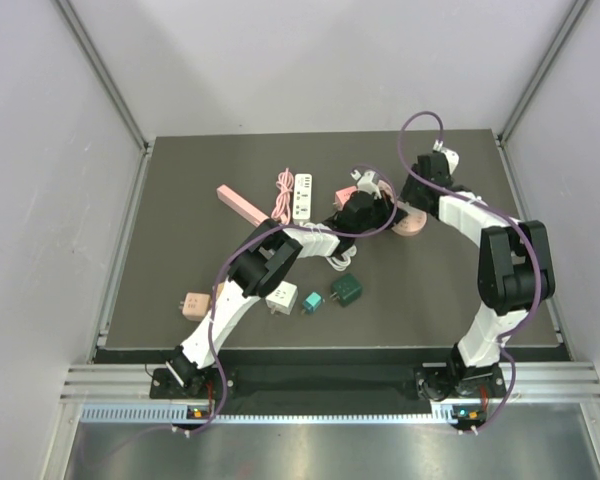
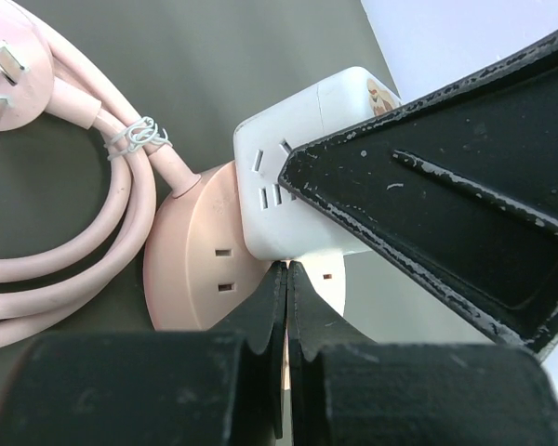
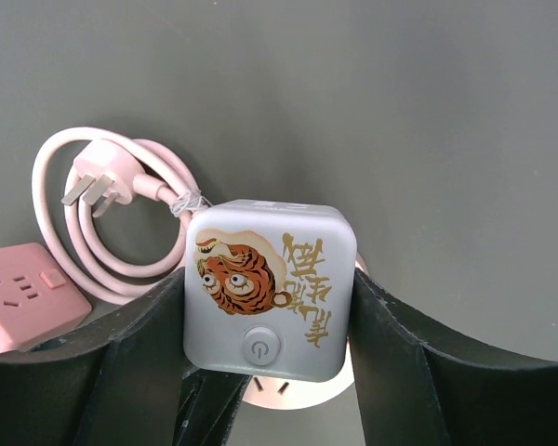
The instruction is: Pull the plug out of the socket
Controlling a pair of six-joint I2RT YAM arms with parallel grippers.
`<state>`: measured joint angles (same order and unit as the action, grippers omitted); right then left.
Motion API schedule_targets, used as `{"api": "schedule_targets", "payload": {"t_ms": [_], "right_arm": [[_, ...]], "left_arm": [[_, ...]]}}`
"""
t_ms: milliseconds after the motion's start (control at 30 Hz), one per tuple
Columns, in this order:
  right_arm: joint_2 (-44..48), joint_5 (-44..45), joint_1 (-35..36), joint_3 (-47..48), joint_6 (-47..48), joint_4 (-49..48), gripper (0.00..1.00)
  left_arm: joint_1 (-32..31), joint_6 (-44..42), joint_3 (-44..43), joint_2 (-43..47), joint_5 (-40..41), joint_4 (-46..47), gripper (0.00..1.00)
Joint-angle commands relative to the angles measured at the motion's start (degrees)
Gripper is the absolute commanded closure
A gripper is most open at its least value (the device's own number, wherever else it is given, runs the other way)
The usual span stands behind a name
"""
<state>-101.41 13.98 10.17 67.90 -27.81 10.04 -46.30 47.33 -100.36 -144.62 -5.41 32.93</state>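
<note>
Plugged into socket [image 2: 200, 269], far right-centre of desk [image 1: 180, 230]: hard, light, slick-sided plug [image 3: 270, 288]. Clamped across flat sides by right tool [image 3: 265, 311]; left tool [image 2: 286, 279] pinched closed, pressing socket. Probably needs firm, straight pull.

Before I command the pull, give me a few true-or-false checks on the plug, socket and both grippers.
1. The right gripper has a finger on each side of the white plug cube. True.
2. The cube is already off the pink round socket. False: it sits on the socket.
3. The left gripper is wide open. False: its fingers are closed together.
4. The socket's pink cable is coiled and tied. True.
</note>
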Motion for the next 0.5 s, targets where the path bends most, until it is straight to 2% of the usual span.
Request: {"api": "schedule_targets", "payload": {"t_ms": [0, 100, 267, 467], "right_arm": [[3.7, -1.6, 0.1, 3.6, -0.9, -1.4, 1.00], [4.3, -10.0, -3.8, 0.7, -4.7, -5.1, 1.00], [4.0, -12.8, -4.6, 0.2, -6.3, -6.8, 1.00], [3.5, -2.6, 1.8, 4.1, -2.6, -2.7, 1.00]], "left_arm": [[0.9, -3.3, 2.1, -2.9, 2.8, -13.4, 1.00], [0.9, -3.1, 1.9, -3.1, 2.6, -13.5, 1.00], [0.9, -3.2, 1.6, -3.2, 2.4, -14.0, 1.00], [0.9, -3.2, 1.0, -3.7, 2.0, -14.5, 1.00]]}}
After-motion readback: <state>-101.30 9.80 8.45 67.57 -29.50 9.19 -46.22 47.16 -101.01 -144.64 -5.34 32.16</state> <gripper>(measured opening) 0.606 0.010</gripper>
